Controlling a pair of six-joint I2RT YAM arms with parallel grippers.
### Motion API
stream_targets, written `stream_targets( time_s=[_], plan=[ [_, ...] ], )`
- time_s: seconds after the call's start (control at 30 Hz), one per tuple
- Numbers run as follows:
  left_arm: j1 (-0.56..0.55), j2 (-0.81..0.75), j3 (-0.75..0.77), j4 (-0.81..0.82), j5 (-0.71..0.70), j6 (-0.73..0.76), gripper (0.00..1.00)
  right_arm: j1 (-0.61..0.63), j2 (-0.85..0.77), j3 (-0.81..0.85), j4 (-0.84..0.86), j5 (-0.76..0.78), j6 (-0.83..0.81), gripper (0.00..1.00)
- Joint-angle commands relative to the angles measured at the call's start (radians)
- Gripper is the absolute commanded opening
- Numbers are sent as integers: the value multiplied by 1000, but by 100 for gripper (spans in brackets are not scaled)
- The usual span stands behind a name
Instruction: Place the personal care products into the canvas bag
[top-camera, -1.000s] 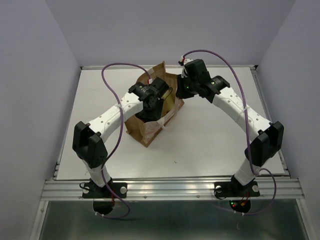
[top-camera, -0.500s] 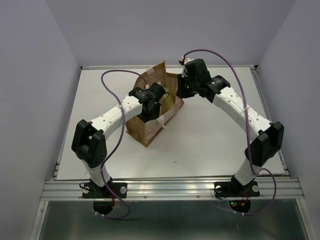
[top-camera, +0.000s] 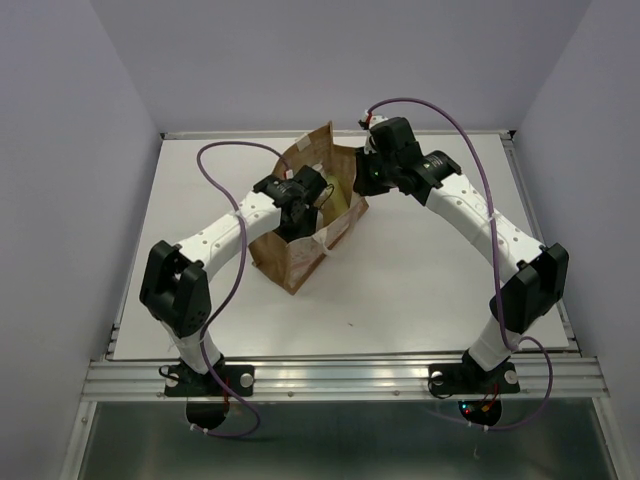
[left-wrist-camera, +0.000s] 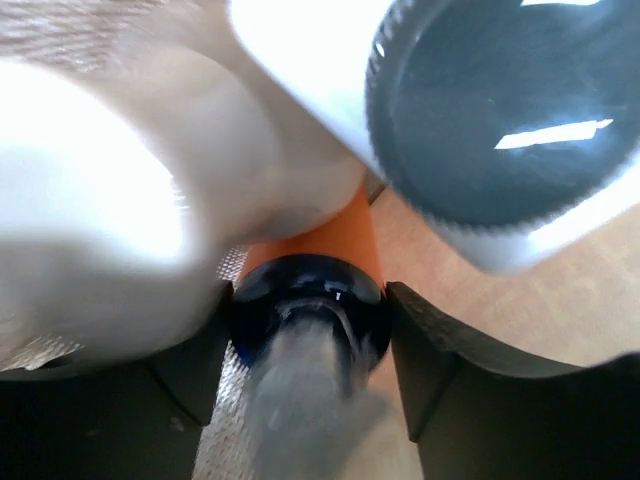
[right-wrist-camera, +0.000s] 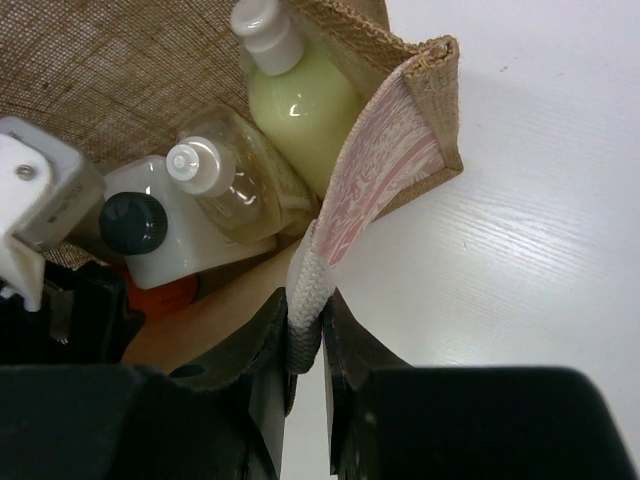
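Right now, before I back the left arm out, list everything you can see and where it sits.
canvas bag: one, tan-brown with a pinkish patterned panel, upright mid-table.
strap handle: one seen, cream, at the bag's rim.
orange bottle: one, dark cap, in the bag, between the left jaws.
white bottles: two, one with a black cap, in the bag.
amber bottle: one, white cap, in the bag.
yellow-green bottle: one, white cap, in the bag against its wall.
table: one, white.
left gripper: inside the bag, around the orange bottle's cap; whether it grips is unclear.
right gripper: shut on the strap handle.
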Motion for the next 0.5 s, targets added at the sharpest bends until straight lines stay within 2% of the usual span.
stream_targets(
  time_s=[0.0,0.2,0.23,0.27,0.33,0.4,0.47],
  plan=[
    [11,-52,137,-130,-59,17,75,-1,-66,43,83,8,4,8],
    [11,-70,338,-196,-86,24,84,-1,-57,32,83,11,11,16],
    [11,-76,362,-196,-83,30,87,-1,-57,34,83,11,13,20],
    [11,-81,411,-196,-78,37,97,-1,-54,37,83,12,13,22],
    [11,-93,467,-196,-50,50,99,-1,-51,42,85,12,16,25],
    [11,-99,555,-194,-53,49,99,-1,-50,43,91,18,24,33],
    [12,-101,655,-184,-70,41,99,-1,-50,42,97,23,30,51]
  ],
)
